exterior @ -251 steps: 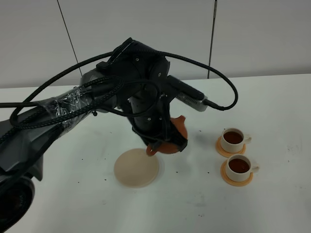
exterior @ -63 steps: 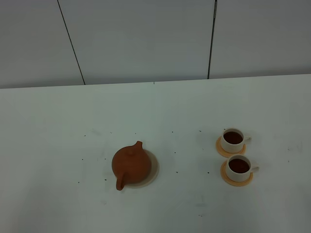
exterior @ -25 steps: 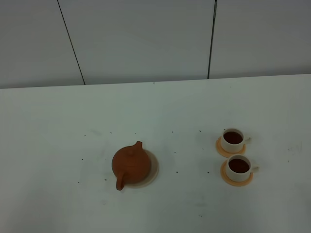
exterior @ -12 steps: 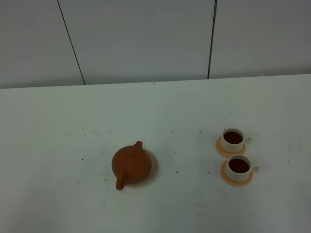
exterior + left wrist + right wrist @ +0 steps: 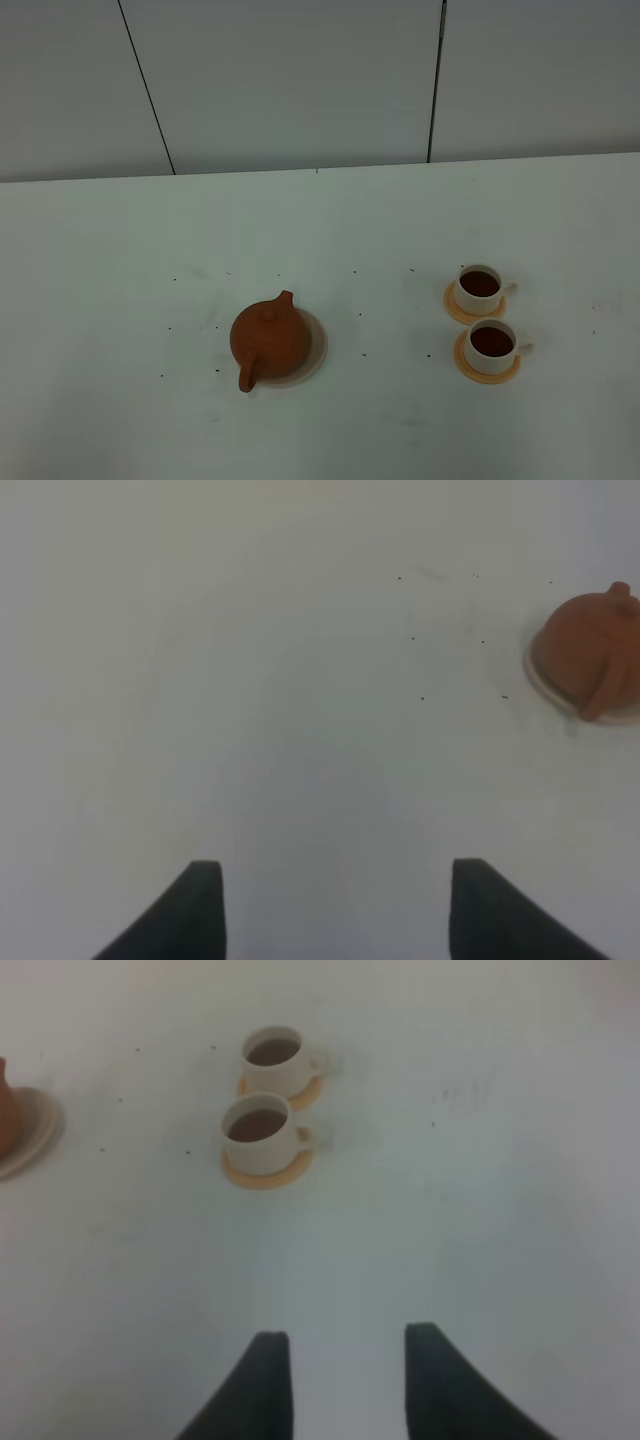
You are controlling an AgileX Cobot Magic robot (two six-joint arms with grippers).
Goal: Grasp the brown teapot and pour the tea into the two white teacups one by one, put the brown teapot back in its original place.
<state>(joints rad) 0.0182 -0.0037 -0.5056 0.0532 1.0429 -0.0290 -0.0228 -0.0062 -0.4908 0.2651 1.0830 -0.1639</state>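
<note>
Black left jaws: the left gripper [image 5: 335, 910] stands wide open over bare table, holding nothing, well apart from the pot.
Black right jaws: the right gripper [image 5: 340, 1385] shows a clear gap between its two fingers, open and empty, above bare table nearer than the cups.
Pot location: the brown teapot [image 5: 269, 340] sits upright on the beige trivet [image 5: 317, 345], left of centre on the white table [image 5: 320, 230]; spout toward the far side, loop handle toward the near-left.
Pot from left wrist: the brown teapot [image 5: 594, 650] shows at the frame edge, its handle hanging over the rim of the trivet [image 5: 545, 685].
Pot handling: judged rigid, fairly heavy for its size, brittle unglazed clay; the matte surface should give fair friction, but the round body offers no flat faces.
Hold point: the loop handle looks the surest purchase; the lid knob is small and the lid may be loose.
Cups location: the two white teacups, far cup [image 5: 480, 287] and near cup [image 5: 492, 345], stand right of the pot, each on an orange coaster [image 5: 488, 368], close together.
Cups content: the tea [image 5: 256, 1125] shows dark in both.
Cups handling: judged light, fragile, easily tipped and spilt by a nudge.
Task stage: appears complete, with both cups filled and the pot set on the trivet.
</note>
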